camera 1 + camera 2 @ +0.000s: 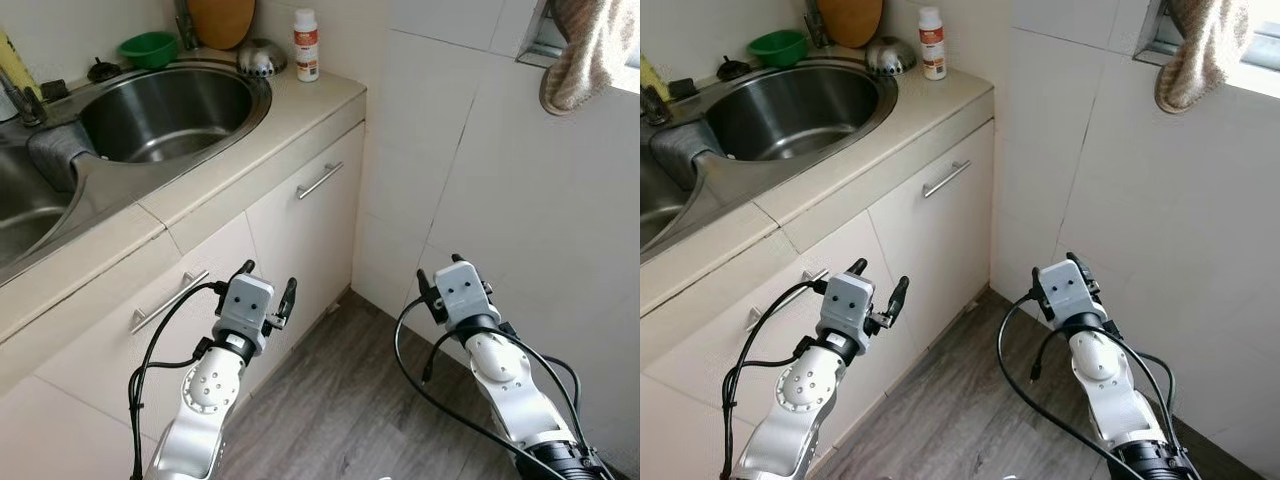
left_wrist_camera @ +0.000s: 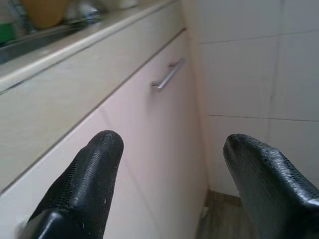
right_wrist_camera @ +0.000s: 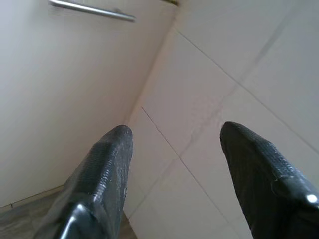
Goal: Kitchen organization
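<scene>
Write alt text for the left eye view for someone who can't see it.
Two silver robot arms reach toward a kitchen corner, the left gripper and right gripper both empty with jaws open. Behind them are cream cabinets under a counter with a steel sink, a green bowl and a white bottle.

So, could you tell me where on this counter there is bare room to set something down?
The front counter strip between the round sink and the cabinet edge is bare, widening toward the wall corner right of the white bottle. Behind the sink it is crowded: green bowl, metal strainer, wooden board.
</scene>
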### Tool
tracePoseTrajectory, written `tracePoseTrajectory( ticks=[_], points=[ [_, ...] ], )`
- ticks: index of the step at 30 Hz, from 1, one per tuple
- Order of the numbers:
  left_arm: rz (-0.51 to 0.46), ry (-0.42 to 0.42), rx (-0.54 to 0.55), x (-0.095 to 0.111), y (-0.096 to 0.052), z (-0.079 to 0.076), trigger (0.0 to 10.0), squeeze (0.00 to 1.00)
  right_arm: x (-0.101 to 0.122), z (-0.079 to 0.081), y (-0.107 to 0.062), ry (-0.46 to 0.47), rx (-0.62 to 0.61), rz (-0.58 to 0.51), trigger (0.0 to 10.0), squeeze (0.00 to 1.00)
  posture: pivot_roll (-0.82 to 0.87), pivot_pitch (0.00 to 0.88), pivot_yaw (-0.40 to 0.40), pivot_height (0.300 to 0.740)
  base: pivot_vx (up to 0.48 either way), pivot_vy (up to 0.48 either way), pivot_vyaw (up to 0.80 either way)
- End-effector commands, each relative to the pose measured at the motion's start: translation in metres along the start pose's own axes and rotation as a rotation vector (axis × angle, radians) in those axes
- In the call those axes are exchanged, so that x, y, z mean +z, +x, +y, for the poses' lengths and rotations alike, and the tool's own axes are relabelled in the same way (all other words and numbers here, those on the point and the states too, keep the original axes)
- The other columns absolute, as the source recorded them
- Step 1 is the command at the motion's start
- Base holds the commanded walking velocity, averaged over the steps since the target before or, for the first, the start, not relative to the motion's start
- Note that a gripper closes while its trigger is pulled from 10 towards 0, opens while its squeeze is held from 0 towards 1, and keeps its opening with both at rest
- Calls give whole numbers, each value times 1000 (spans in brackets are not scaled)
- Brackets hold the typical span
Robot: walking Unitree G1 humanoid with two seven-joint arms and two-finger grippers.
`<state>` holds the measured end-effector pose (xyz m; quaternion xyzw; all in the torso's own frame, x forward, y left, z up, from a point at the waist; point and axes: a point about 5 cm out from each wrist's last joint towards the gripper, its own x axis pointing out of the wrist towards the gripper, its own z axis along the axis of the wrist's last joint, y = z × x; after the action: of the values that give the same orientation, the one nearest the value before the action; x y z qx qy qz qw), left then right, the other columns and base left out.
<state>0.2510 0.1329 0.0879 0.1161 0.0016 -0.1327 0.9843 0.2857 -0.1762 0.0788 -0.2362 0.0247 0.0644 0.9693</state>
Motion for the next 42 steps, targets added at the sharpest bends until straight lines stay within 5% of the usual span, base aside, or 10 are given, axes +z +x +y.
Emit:
tracePoseTrajectory(
  ticks=[1, 6, 42],
  points=[
    [-18, 4, 19, 3, -1, 4, 10000, 0, 6, 2, 1, -16, 14, -37, 10000, 0, -143, 0, 47, 740, 0, 0, 0],
    [-18, -2, 19, 2, -1, 4, 10000, 0, 3, 2, 0, 51, 26, -15, 10000, 0, -145, 0, 46, 740, 0, 0, -480],
    [-37, 22, -13, 2, -2, 1, 10000, 0, 1, 5, -1, 20, 32, -16, 10000, 0, -147, 0, 51, 740, 0, 1, -795]
  ],
)
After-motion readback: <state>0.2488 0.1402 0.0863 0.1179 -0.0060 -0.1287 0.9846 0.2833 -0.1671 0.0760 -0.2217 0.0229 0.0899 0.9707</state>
